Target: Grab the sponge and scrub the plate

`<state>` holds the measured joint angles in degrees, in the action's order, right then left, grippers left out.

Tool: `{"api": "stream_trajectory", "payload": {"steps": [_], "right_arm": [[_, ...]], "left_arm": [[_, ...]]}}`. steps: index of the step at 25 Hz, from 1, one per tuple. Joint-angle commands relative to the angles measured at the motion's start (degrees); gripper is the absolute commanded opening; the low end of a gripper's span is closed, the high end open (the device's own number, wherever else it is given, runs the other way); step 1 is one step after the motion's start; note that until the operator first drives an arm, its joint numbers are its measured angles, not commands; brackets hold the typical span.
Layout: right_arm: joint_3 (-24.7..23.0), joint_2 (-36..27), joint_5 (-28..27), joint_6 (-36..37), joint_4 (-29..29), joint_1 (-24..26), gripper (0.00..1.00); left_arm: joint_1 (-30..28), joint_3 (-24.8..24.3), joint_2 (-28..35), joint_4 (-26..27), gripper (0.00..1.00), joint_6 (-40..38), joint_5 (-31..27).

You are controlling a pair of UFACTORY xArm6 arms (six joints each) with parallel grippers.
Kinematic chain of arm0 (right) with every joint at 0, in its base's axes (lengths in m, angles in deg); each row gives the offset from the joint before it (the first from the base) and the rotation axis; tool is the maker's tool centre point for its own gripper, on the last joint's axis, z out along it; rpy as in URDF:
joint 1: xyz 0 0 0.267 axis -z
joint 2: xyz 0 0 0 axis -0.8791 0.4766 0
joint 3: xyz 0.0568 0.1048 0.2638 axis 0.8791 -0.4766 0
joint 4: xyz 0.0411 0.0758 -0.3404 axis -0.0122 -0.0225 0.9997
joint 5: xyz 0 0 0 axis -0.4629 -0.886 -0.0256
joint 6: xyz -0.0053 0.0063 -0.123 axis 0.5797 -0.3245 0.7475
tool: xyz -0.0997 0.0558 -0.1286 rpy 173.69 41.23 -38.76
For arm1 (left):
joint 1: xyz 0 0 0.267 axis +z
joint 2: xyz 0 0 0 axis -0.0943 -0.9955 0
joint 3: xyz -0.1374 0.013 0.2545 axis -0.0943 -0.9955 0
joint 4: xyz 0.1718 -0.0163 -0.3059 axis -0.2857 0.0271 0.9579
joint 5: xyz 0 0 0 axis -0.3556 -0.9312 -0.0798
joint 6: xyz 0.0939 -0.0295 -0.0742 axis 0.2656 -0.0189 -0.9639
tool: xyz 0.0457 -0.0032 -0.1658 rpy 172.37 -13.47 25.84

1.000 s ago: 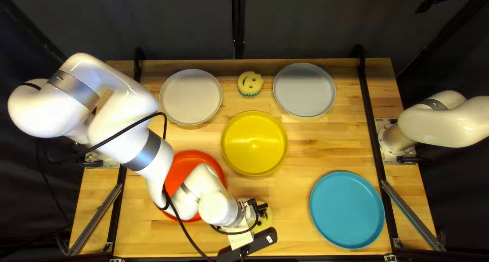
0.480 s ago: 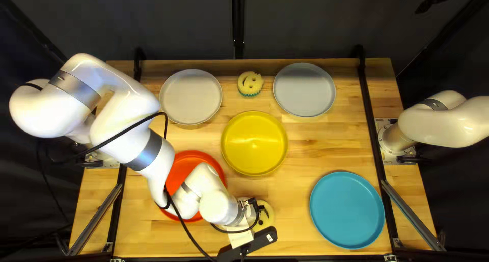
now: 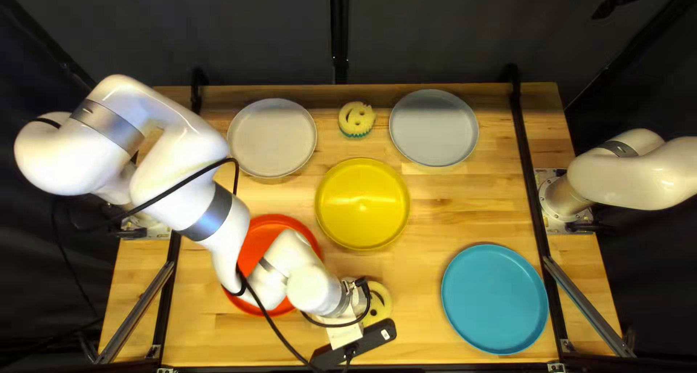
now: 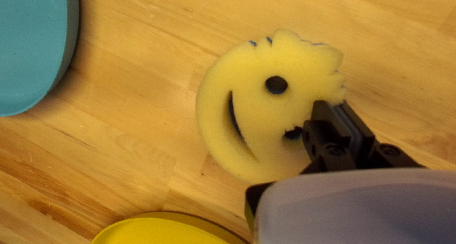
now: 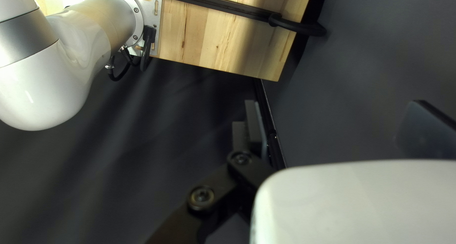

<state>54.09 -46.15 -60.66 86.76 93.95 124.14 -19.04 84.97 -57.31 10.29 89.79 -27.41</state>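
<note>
While the left gripper [image 4: 332, 104] hangs over one side of a yellow smiley-face sponge [image 4: 266, 116], its jaws are drawn together. Whether the tips brush the foam or have hold of it, I can't tell. The sponge is near the front edge of the counter [image 3: 432, 206], between the red plate [image 3: 255, 242] and the blue plate [image 3: 494, 299].

Picking up seems to be the step in hand. Whether the closed jaws already have the sponge isn't clear. This far off-centre, they could pinch only its margin, and it could twist free once rubbed on a plate. The left arm [image 3: 225, 220] reaches over the red plate, so a careless dip of the elbow might knock it. Any plate could skate under scrubbing unless steadied; the right gripper [image 5: 336, 101], jaws wide apart and empty, waits away from them all.
</note>
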Motion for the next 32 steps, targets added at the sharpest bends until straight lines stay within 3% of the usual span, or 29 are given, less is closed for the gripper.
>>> {"api": "stream_trajectory", "payload": {"steps": [1, 5, 10, 20, 32], "right_arm": [[0.0, 0.0, 0.0, 0.0, 0.0, 0.0, 1.0], [0.0, 0.0, 0.0, 0.0, 0.0, 0.0, 1.0], [0.0, 0.0, 0.0, 0.0, 0.0, 0.0, 1.0], [0.0, 0.0, 0.0, 0.0, 0.0, 0.0, 1.0], [0.0, 0.0, 0.0, 0.0, 0.0, 0.0, 1.0]], "left_arm": [[4.96, -3.31, 5.35, 4.9, 0.0, 9.96, -4.27], [9.15, -5.91, 8.63, 7.29, 0.0, 16.54, -7.44], [12.52, -5.7, 9.12, 7.65, 0.0, 20.99, -10.97], [15.36, -7.57, 5.88, 9.43, 0.0, 26.14, -9.27], [18.89, -6.0, 4.53, 12.15, 0.0, 33.2, -10.07]]}}
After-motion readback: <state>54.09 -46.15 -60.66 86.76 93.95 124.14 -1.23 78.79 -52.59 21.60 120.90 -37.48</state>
